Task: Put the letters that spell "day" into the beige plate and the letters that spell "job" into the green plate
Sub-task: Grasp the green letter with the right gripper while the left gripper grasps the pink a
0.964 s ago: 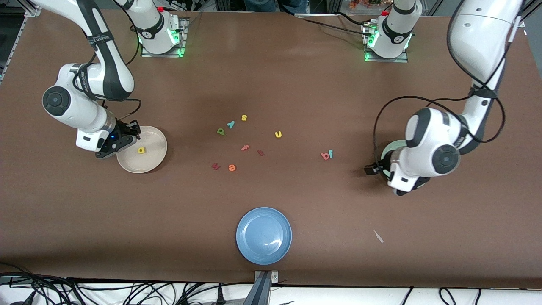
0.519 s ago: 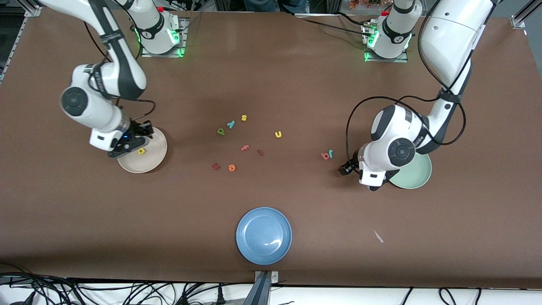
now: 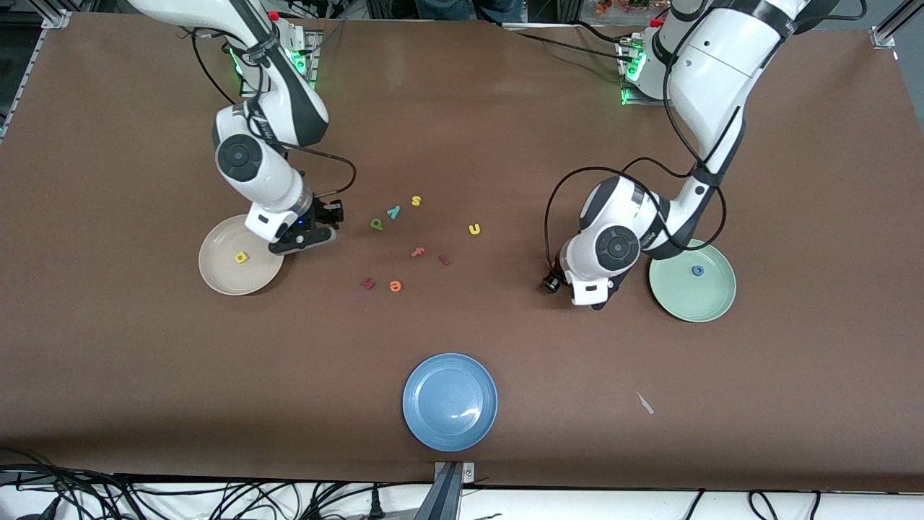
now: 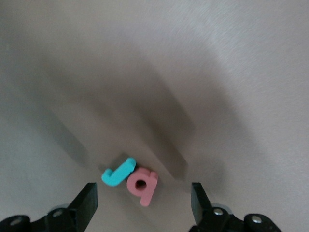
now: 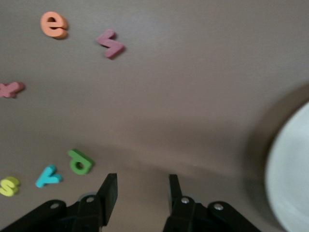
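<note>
No brand or label legible anywhere; only readable writing on show the toy letters themselves. Taking the blue plate [image 3: 450, 401], nearest the front camera, as landmark: beige plate [image 3: 216, 271] farther from the camera than it and toward the right arm's end, with yellow a [image 3: 241, 256] lying in it; green plate [image 3: 711, 300] also farther than it, toward the left arm's end, with blue o [image 3: 697, 271] lying in it. Left gripper [image 4: 144, 203] low over bare table between green plate and the loose letters, fingers [image 4: 87, 205] spread wide and empty, teal j [image 4: 117, 172] and red b [image 4: 142, 184] lying touching each other on the table between them (both hidden under the wrist in the front view). Right gripper [image 5: 140, 194] over the table just beside beige plate's rim on the side toward the letters, fingers [image 5: 108, 193] about half open, holding nothing. Green d [image 3: 377, 224] and teal y [image 3: 393, 211] side by side on the table, farther from the camera than blue plate, just ahead of that gripper; yellow s [image 3: 416, 201] right beside the y. Yellow u [image 3: 474, 229], orange e [image 3: 395, 287] and three dark red letters scattered between the d and blue plate, none touching. Small pale scrap [image 3: 644, 403] on the table beside blue plate toward the left arm's end.
</note>
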`<state>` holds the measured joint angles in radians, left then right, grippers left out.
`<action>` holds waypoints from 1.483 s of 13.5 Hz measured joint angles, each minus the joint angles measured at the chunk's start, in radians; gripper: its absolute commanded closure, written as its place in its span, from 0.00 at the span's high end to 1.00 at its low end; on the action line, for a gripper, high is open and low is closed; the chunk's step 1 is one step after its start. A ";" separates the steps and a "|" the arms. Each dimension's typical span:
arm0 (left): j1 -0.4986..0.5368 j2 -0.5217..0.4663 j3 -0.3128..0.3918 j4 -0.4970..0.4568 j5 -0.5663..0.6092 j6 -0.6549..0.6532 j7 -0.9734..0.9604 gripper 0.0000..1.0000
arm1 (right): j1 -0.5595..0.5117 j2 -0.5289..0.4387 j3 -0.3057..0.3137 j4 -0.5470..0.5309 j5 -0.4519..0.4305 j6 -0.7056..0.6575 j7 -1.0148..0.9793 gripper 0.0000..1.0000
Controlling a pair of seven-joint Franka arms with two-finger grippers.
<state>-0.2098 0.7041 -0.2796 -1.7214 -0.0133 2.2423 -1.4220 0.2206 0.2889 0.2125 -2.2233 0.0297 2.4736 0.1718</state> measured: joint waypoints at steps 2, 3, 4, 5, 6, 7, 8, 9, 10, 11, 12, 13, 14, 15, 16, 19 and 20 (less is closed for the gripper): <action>-0.007 0.001 0.002 -0.001 0.000 0.004 -0.061 0.72 | 0.043 0.025 0.001 0.000 -0.013 0.038 0.085 0.51; -0.009 0.002 0.003 -0.001 0.000 0.016 -0.086 0.70 | 0.062 0.038 0.001 0.000 -0.033 0.058 0.134 0.51; -0.010 0.003 0.003 -0.002 0.000 0.027 -0.108 0.70 | 0.077 0.051 0.001 0.000 -0.055 0.073 0.183 0.51; -0.011 0.004 0.004 -0.003 0.003 0.035 -0.126 0.70 | 0.092 0.062 0.002 0.000 -0.078 0.086 0.233 0.51; -0.011 0.007 0.004 -0.004 0.010 0.037 -0.142 0.70 | 0.104 0.074 0.007 0.000 -0.102 0.098 0.282 0.52; -0.011 0.011 0.005 -0.004 0.017 0.038 -0.155 0.69 | 0.116 0.085 0.011 0.000 -0.128 0.108 0.330 0.52; -0.011 0.016 0.005 -0.004 0.019 0.042 -0.162 0.69 | 0.127 0.095 0.015 0.000 -0.153 0.119 0.375 0.52; -0.011 0.018 0.005 -0.004 0.019 0.047 -0.164 0.68 | 0.136 0.104 0.016 0.000 -0.174 0.129 0.411 0.52; -0.011 0.018 0.005 -0.004 0.019 0.048 -0.166 0.66 | 0.143 0.111 0.017 0.000 -0.192 0.135 0.439 0.52; -0.011 0.018 0.005 -0.004 0.019 0.049 -0.166 0.65 | 0.148 0.117 0.017 0.000 -0.207 0.138 0.462 0.52; -0.011 0.018 0.005 -0.004 0.019 0.050 -0.167 0.63 | 0.151 0.122 0.017 0.000 -0.215 0.142 0.477 0.52; -0.011 0.018 0.005 -0.004 0.019 0.050 -0.169 0.63 | 0.153 0.126 0.018 0.000 -0.218 0.147 0.484 0.52; -0.011 0.018 0.005 -0.004 0.019 0.052 -0.170 0.60 | 0.153 0.128 0.018 0.000 -0.219 0.152 0.486 0.52; -0.011 0.018 0.005 -0.004 0.019 0.054 -0.171 0.56 | 0.153 0.131 0.018 0.001 -0.219 0.155 0.486 0.52; -0.011 0.018 0.006 -0.004 0.019 0.054 -0.173 0.51 | 0.154 0.135 0.018 0.001 -0.219 0.160 0.486 0.52; -0.011 0.018 0.007 -0.003 0.019 0.060 -0.178 0.42 | 0.153 0.146 0.018 0.001 -0.223 0.179 0.487 0.52; -0.011 0.018 0.008 -0.003 0.019 0.061 -0.178 0.42 | 0.154 0.150 0.018 0.001 -0.228 0.188 0.488 0.51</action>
<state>-0.2204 0.7223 -0.2718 -1.7246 0.0058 2.3036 -1.5999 0.3741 0.4391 0.2302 -2.2224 -0.1979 2.6614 0.6594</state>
